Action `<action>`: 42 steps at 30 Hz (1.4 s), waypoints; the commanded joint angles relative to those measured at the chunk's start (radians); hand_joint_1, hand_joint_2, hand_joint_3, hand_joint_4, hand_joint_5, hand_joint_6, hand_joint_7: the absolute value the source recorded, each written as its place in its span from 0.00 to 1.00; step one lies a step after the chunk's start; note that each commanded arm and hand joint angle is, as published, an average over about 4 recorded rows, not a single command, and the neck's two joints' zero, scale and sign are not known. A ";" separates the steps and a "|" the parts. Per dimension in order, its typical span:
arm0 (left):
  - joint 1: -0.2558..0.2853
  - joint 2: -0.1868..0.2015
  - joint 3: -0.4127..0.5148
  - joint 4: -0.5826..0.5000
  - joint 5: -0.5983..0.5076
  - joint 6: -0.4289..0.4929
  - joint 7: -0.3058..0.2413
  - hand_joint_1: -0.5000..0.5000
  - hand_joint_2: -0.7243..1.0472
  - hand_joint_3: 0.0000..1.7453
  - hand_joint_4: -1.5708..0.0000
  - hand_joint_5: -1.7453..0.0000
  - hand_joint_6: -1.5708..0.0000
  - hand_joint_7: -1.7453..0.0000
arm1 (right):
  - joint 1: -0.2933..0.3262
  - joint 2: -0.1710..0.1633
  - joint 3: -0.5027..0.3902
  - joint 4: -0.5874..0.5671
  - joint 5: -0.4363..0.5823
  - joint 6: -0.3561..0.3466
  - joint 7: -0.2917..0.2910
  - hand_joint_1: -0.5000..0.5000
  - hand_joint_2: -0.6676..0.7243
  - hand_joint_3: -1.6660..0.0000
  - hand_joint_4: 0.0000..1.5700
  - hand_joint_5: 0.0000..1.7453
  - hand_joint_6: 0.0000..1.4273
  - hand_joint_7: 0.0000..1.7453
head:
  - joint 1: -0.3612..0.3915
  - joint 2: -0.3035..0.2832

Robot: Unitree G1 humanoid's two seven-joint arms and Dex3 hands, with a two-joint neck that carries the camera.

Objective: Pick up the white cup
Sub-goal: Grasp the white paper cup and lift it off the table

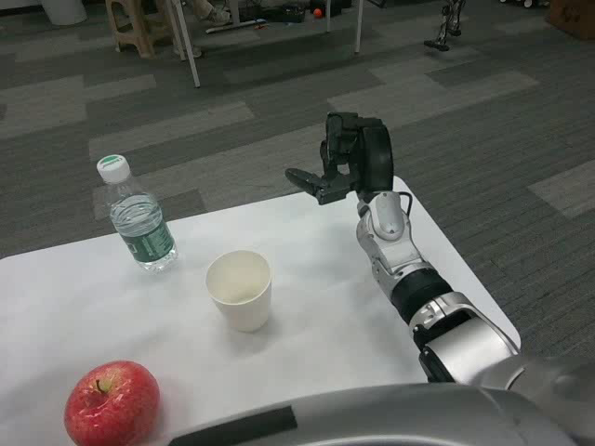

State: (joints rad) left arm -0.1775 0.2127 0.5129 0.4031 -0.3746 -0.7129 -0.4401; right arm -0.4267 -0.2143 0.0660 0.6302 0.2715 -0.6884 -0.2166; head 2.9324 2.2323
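Head view:
White cup (240, 290): standing upright and open-topped on the white bench (56, 307), near its middle.
Right robot hand (339, 160): hovering above the bench's far edge, beyond and right of the cup, fingers curled, one digit pointing out to the left, holding nothing.
Water bottle (137, 217): standing left of the cup, green-capped.
Red apple (112, 402): lying at the near left.

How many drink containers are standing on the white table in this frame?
2. The white cup stands upright near the table's middle; the water bottle stands behind it to the left. Nothing seems hidden.
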 commanded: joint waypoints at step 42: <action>0.059 0.072 -0.261 -0.191 -0.188 0.355 0.220 0.00 1.00 0.05 1.00 1.00 1.00 0.96 | -0.014 -0.418 0.140 -0.252 0.012 0.070 0.202 0.08 0.82 0.95 0.00 0.00 0.00 0.00 | 0.247 -0.069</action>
State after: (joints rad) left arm -0.1640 0.2368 0.1664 0.3297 -0.6209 -0.5478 -0.1572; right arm -0.4550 -0.6179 0.1785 0.3697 0.2729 -0.6257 -0.0239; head 3.1596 2.1625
